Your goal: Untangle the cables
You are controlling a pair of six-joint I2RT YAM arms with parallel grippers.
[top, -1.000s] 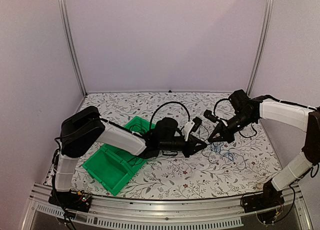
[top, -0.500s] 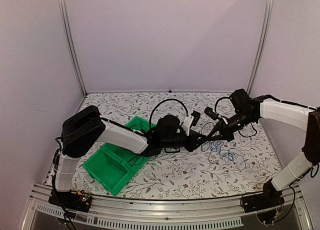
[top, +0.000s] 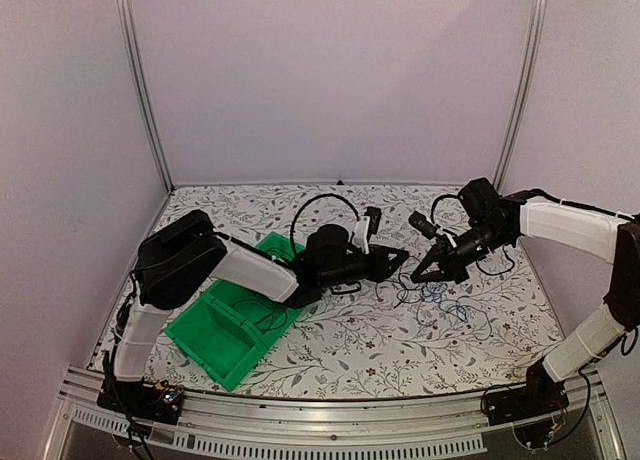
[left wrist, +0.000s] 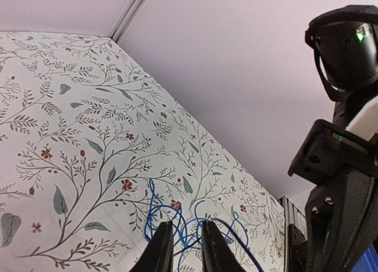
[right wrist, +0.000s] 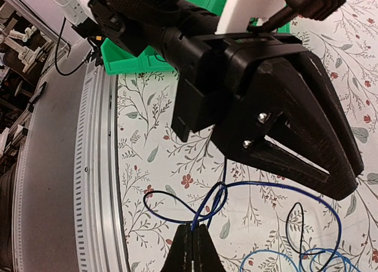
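Left pincer point(left wrist: 184, 230): my fingers stand a narrow gap apart. Blue strands show through the gap; I cannot tell whether either pad touches them.
Right pincer point(right wrist: 192, 232): fingers pressed together on the blue cable point(right wrist: 212, 202), which meets them right at the tips.
Pincer to pincer: tip faces tip over the table point(top: 340, 345), right of its middle. They are near each other, not touching.
Blue cable, near part: two strands leave my right fingertips, cross in a short twist just past them, then open into a wide loop that passes under my left pincer.
Blue cable, far part: more coils lie on the table beyond that loop, just above and around my left fingertips in the left wrist view.
Black cable point(right wrist: 288, 230): a thin loop rising inside the blue loop; the ends run out of view.
Cables point(top: 445, 302), as a heap: loose and mixed on the table, just on the near side of both pincers, closer to my right one.
Green bin point(top: 225, 330): left of middle, beside my left forearm, well apart from the heap.
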